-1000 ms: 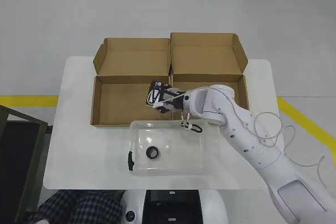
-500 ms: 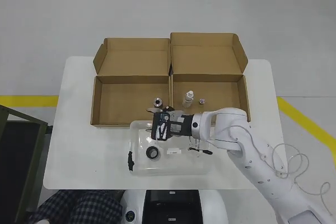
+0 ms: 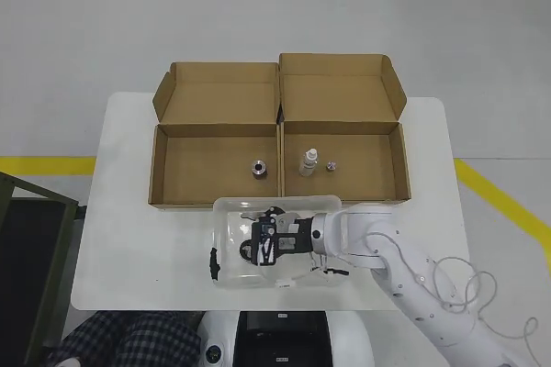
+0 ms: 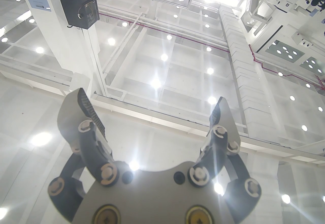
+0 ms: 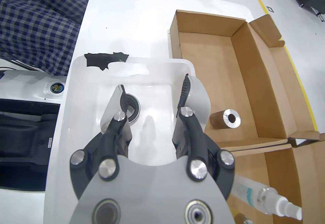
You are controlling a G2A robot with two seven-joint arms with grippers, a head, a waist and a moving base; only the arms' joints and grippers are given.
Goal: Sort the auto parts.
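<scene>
Nearest on the tabletop point(image 3: 129, 229): clear bin point(image 3: 331, 200), black tape point(image 3: 213, 264) stuck on one end rim. Well above the bin, right gripper point(image 5: 155, 88) with fingers point(image 5: 189, 98) apart, clamped on nothing. Black ring point(image 5: 137, 108) flat on the bin floor, partly hidden by one fingertip. Just beyond the bin, two open cardboard boxes side by side, touching, lids folded back. In the left box point(image 3: 202, 174), metal cylinder point(image 3: 257, 168), toward the side next to the right box point(image 3: 367, 170). In that right box, spray bottle point(image 3: 309, 162) with a small metal part point(image 3: 331, 166) just beside it, both near the left box's side. Left gripper point(image 4: 151, 103) spread wide, empty, aimed up at ceiling lights point(image 4: 163, 57).
</scene>
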